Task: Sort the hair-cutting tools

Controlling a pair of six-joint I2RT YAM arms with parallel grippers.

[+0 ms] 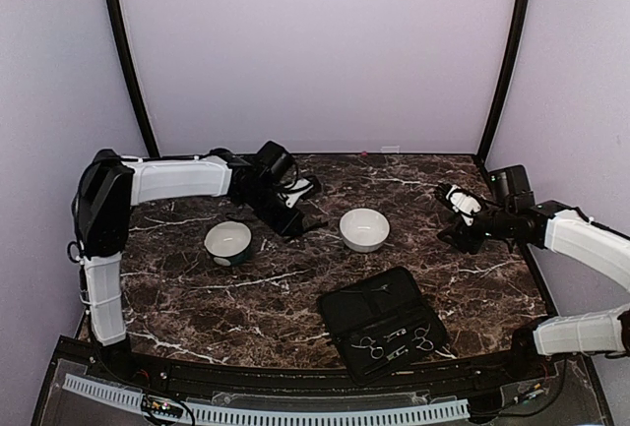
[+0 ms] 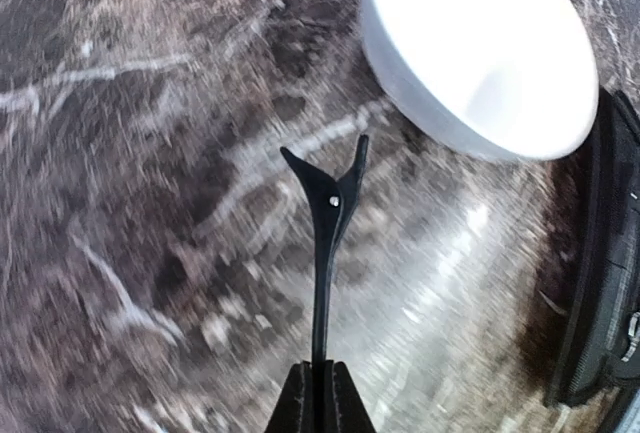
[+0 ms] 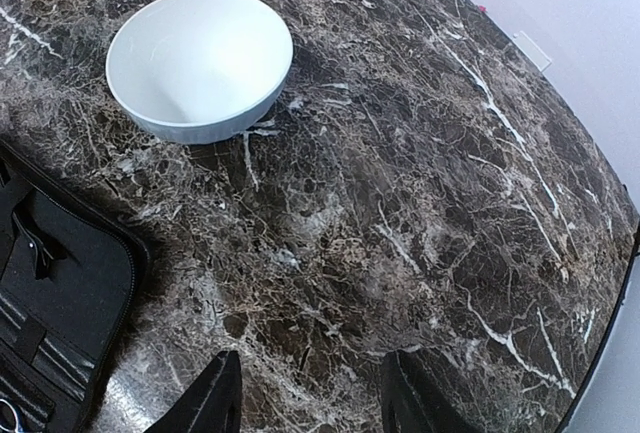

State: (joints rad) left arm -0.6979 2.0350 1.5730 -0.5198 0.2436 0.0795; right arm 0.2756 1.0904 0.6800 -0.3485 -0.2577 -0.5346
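Observation:
My left gripper (image 2: 320,401) is shut on a slim black hair clip (image 2: 326,243). The clip sticks out forward above the marble, its forked end near a white bowl (image 2: 480,53). From above, the left gripper (image 1: 295,213) hangs between the two white bowls (image 1: 228,242) (image 1: 364,229). Silvery scissors (image 1: 370,348) (image 1: 423,338) lie in the open black case (image 1: 384,298). My right gripper (image 3: 312,403) is open over bare marble with nothing between its fingers (image 3: 215,398). The bowl (image 3: 200,58) and the case (image 3: 60,283) lie beyond it on the left.
The case lies open near the table's front edge, right of centre. A small pale tag (image 3: 532,50) sits at the far edge by the back wall. The right arm (image 1: 581,239) reaches in from the right side.

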